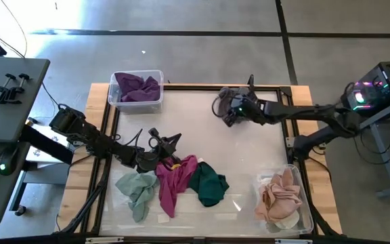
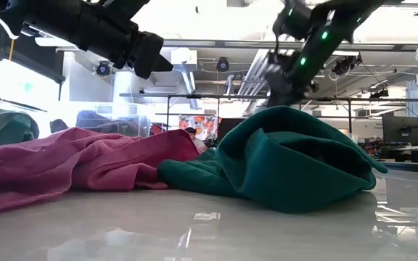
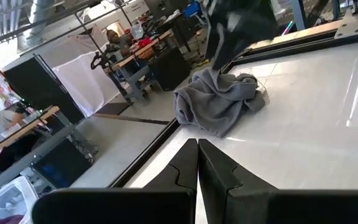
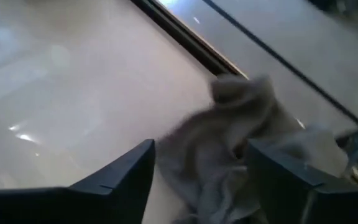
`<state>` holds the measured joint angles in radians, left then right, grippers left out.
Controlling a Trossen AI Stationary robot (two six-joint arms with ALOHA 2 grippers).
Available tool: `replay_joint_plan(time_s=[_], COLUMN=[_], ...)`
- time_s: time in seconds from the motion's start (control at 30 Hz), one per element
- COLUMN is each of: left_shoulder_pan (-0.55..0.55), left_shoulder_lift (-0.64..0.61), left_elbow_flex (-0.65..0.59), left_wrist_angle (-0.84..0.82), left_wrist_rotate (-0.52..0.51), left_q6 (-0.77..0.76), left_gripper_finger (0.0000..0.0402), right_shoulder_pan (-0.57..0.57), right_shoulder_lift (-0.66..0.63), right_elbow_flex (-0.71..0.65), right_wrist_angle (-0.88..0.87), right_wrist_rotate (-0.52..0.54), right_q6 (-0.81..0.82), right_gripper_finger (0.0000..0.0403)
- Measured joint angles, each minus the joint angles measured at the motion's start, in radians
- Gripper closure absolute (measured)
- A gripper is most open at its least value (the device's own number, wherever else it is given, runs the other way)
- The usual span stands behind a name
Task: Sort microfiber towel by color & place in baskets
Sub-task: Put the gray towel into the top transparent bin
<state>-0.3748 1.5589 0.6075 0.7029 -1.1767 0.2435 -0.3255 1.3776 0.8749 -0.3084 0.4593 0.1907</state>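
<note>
Several towels lie on the table's near half: a light green one point(image 1: 137, 190), a magenta one point(image 1: 175, 179) and a dark green one point(image 1: 208, 183) point(image 2: 289, 159). A grey towel point(image 1: 223, 98) point(image 3: 219, 99) lies bunched at the far edge. My left gripper point(image 1: 171, 139) point(image 3: 197, 144) hovers shut just beyond the magenta towel. My right gripper point(image 1: 227, 108) point(image 4: 201, 146) is open over the grey towel point(image 4: 241, 143), one finger on either side. The small squarish basket point(image 1: 117, 102) holds purple towels. The larger basket point(image 1: 308, 210) holds pale pink ones. My right gripper comes at the grey towel from above, slanting in from the table's right, and the bunched cloth point(image 4: 222, 155) lies between its open fingers. Whether the fingers touch it, I cannot tell. The towel rests on the table.
The small basket stands at the table's far left corner, the larger one at the near right corner. A dark rail point(image 1: 195, 87) frames the white tabletop. Bare tabletop point(image 1: 249, 156) lies between the two arms. People sit at desks in the room beyond.
</note>
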Motion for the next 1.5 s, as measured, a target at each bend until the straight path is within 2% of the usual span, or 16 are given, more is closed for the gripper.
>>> replay_joint_plan(time_s=[0.1, 0.2, 0.4, 0.67, 0.8, 0.97, 1.17, 1.37, 1.5], left_shoulder_pan=[0.0, 0.0, 0.0, 0.0, 0.0, 0.0, -0.004, -0.024, -0.027], left_shoulder_lift=[0.0, 0.0, 0.0, 0.0, 0.0, 0.0, 0.0, -0.003, -0.004], left_elbow_flex=[0.0, 0.0, 0.0, 0.0, 0.0, 0.0, 0.0, 0.0, 0.0], left_wrist_angle=[0.001, 0.001, 0.001, 0.001, 0.001, 0.002, 0.006, 0.006, 0.005], left_wrist_rotate=[0.0, 0.0, 0.0, 0.001, 0.007, 0.008, 0.008, 0.008, 0.013], left_q6=[-0.007, -0.007, -0.009, -0.009, -0.009, -0.01, -0.041, -0.007, -0.006], left_gripper_finger=[0.0402, 0.0401, 0.0401, 0.0401, 0.0401, 0.0401, 0.0385, 0.0309, 0.024], right_shoulder_pan=[-0.051, -0.089, -0.143, -0.2, -0.205, -0.205, -0.182, -0.1, -0.037], right_shoulder_lift=[0.064, 0.128, 0.228, 0.312, 0.355, 0.408, 0.43, 0.429, 0.432], right_elbow_flex=[0.0, 0.0, 0.001, 0.003, 0.005, 0.008, 0.007, 0.003, -0.014], right_wrist_angle=[-0.004, -0.001, -0.001, 0.003, 0.01, 0.029, 0.063, 0.152, 0.287], right_wrist_rotate=[0.008, 0.015, 0.055, -0.051, -0.053, -0.049, -0.072, -0.135, -0.17], right_q6=[0.077, 0.163, 0.222, 0.257, 0.257, 0.257, 0.212, 0.14, 0.096], right_gripper_finger=[0.0128, 0.0114, 0.0112, 0.0112, 0.0119, 0.0161, 0.0247, 0.0338, 0.037])
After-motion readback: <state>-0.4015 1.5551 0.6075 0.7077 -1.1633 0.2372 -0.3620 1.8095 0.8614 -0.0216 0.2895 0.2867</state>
